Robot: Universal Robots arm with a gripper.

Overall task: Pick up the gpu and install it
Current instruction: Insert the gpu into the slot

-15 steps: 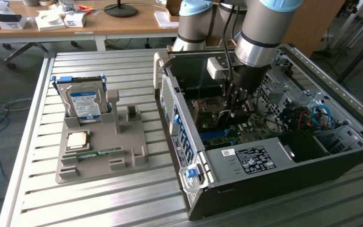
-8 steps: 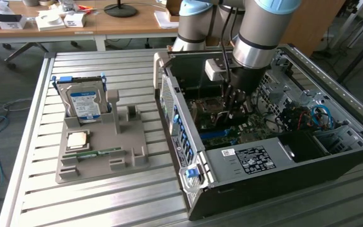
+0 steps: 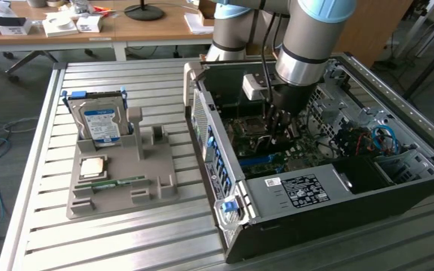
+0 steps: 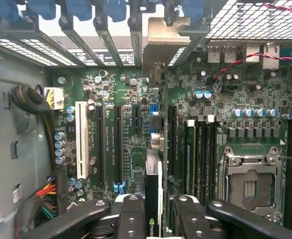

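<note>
- Slatted metal table (image 3: 126, 243), across the lower part of the exterior view.
- Grey holder (image 3: 156, 183), left of centre on that table.
- Silver hard drive (image 3: 100, 121) with a blue-white label, upright at the holder's upper end.
- Tan square chip (image 3: 92, 166) flat on the holder, with a green memory stick (image 3: 115, 183) just below it.
- Open computer case (image 3: 232, 226), right of centre, with a green motherboard (image 4: 136, 99) and a processor socket (image 4: 247, 186) inside.
- Wooden desk (image 3: 149, 31), upper left, carrying white boxes (image 3: 59, 25).
</note>
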